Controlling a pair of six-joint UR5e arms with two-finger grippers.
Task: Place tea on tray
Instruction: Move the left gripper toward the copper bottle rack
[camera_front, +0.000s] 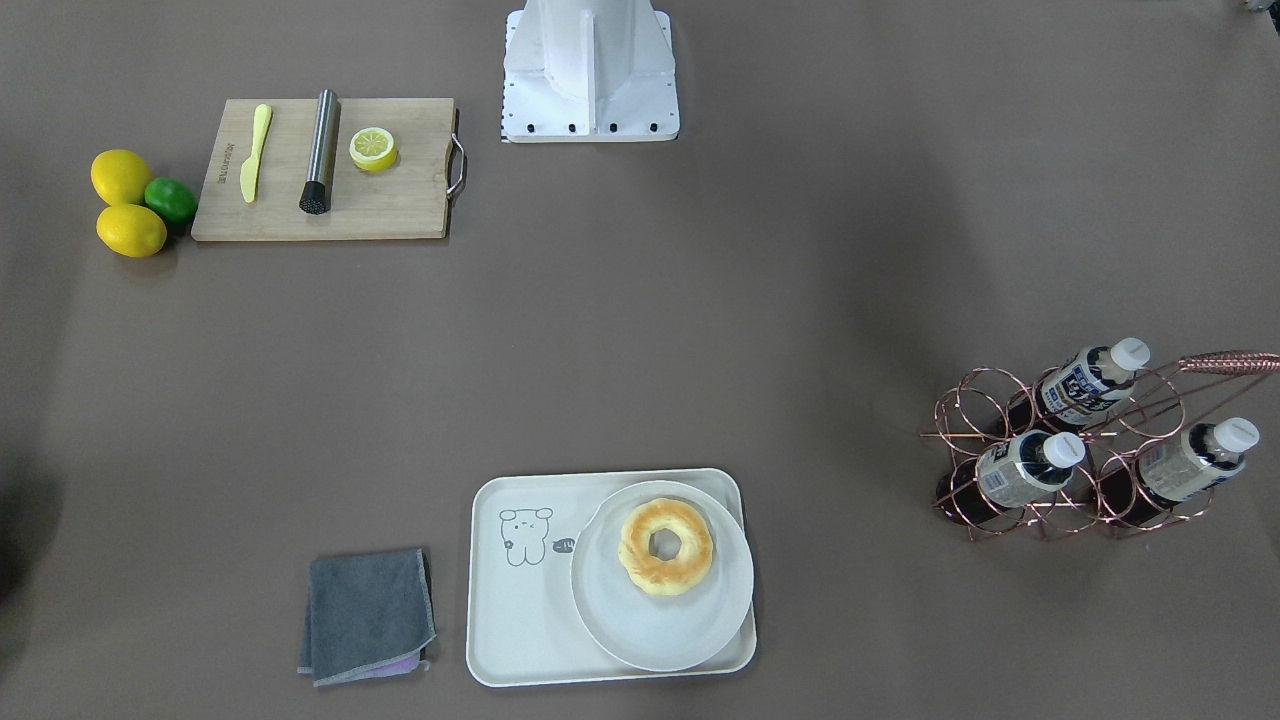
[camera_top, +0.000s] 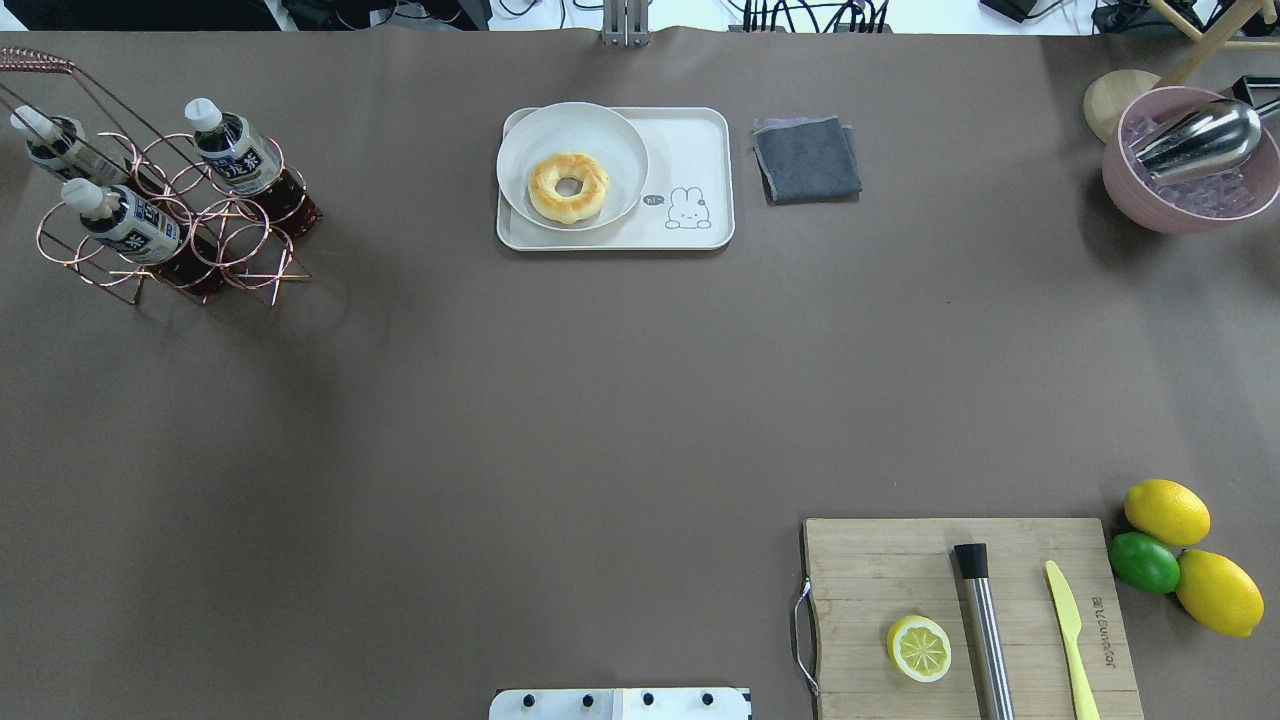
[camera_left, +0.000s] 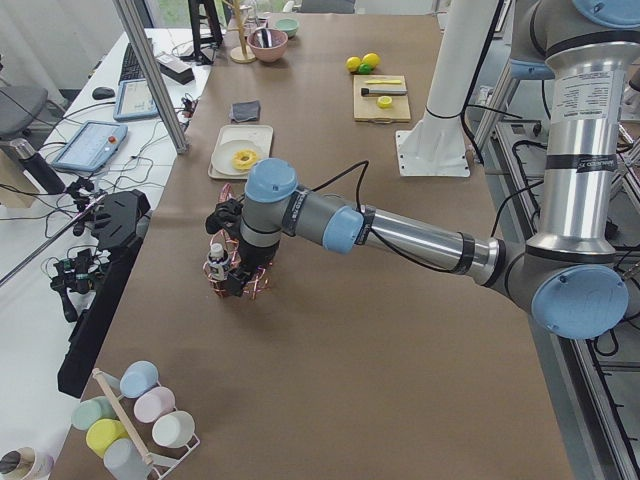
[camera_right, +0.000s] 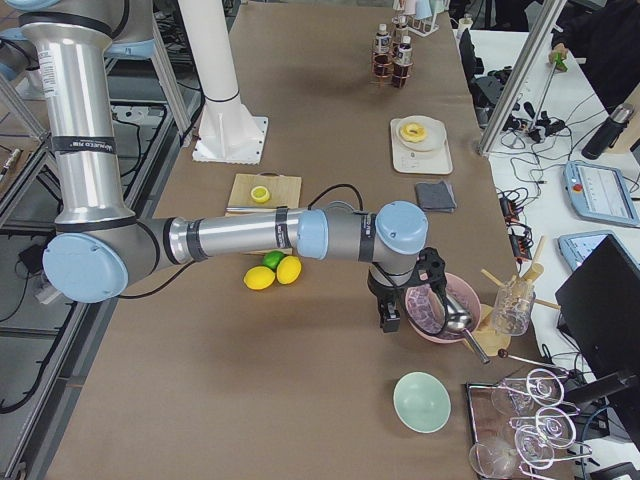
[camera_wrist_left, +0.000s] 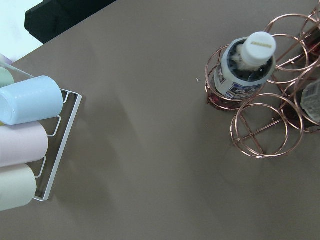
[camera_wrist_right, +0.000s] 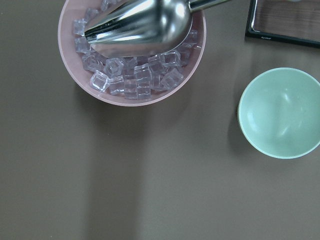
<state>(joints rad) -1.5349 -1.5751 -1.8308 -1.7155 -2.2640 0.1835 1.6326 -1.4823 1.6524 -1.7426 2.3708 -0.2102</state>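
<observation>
Tea (camera_wrist_left: 245, 70) stands racked, left arm (camera_left: 400, 235) seemingly hovering above.

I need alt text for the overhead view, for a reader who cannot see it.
Three tea bottles stand in a copper wire rack at the far left of a brown table. A cream tray at the far middle holds a plate with a doughnut.

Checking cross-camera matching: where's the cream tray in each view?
Exterior front-facing: tray at bottom centre.
Overhead exterior: tray at top centre.
Exterior left: tray upper left, far along the table.
Exterior right: tray upper right of centre.
Left wrist-mounted: not in it.
Right wrist-mounted: not in it.
Shared landmark: the grey cloth beside it.
</observation>
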